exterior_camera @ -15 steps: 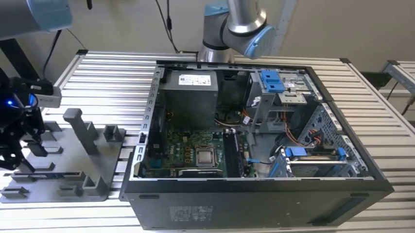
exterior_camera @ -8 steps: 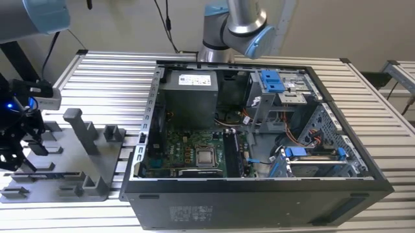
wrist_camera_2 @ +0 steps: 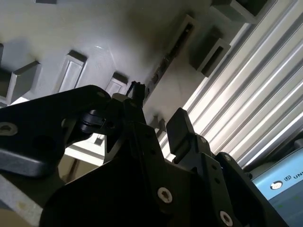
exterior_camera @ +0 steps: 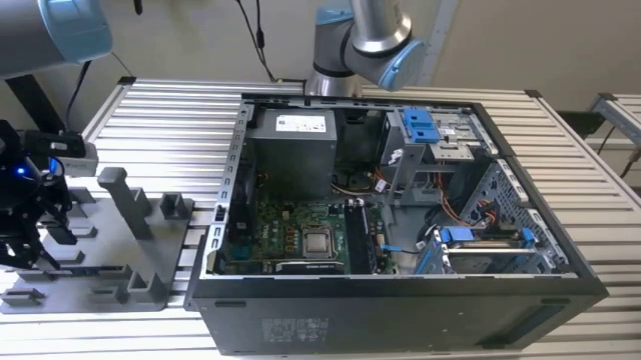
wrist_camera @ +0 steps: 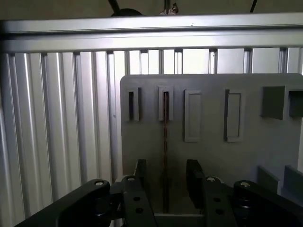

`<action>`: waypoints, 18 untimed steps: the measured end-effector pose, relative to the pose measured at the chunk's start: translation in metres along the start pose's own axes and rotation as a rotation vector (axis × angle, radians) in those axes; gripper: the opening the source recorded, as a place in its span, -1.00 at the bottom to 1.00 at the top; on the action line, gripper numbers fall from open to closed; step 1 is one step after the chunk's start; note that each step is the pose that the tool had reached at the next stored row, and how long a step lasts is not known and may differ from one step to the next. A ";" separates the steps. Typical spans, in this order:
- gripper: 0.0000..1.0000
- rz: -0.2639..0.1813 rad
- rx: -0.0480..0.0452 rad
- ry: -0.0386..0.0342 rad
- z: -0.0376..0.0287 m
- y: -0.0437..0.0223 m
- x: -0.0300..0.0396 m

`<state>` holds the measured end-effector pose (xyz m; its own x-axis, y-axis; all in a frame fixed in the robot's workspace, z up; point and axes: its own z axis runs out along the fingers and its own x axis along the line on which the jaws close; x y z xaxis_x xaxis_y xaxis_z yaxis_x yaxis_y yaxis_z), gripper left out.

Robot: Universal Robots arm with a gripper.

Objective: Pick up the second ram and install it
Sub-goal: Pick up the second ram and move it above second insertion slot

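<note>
- End effector [wrist_camera: 166, 184] partly open, nothing pinched.
- Second ram [wrist_camera: 165, 123] standing on edge in a grey holder [wrist_camera: 213, 156] slot, lined up between the fingers [wrist_camera: 140, 175], seemingly touching neither, long axis running straight away from the wrist.
- Slatted tabletop [wrist_camera: 57, 132] underneath; open computer case [exterior_camera: 401, 225] well apart, toward the exterior view's right.

In the first wrist view I see the second ram [wrist_camera: 165, 118] edge-on, a thin line whose lower end hides behind the gripper [wrist_camera: 165, 177]. In the exterior view the picture's left edge cuts that gripper, and the memory slots [exterior_camera: 358, 240] are too small for me to judge.
</note>
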<state>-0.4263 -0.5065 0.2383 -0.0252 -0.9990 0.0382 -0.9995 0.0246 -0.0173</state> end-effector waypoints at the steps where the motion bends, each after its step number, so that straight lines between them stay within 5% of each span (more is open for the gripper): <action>1: -0.04 -0.001 0.0001 0.0000 0.0015 0.0000 -0.0001; 9: -0.04 -0.049 0.0048 -0.0010 0.0124 0.0011 -0.0016; 18: -0.04 -0.052 0.0049 0.0012 0.0240 0.0077 -0.0062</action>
<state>-0.4334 -0.5010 0.2140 0.0265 -0.9988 0.0404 -0.9994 -0.0273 -0.0202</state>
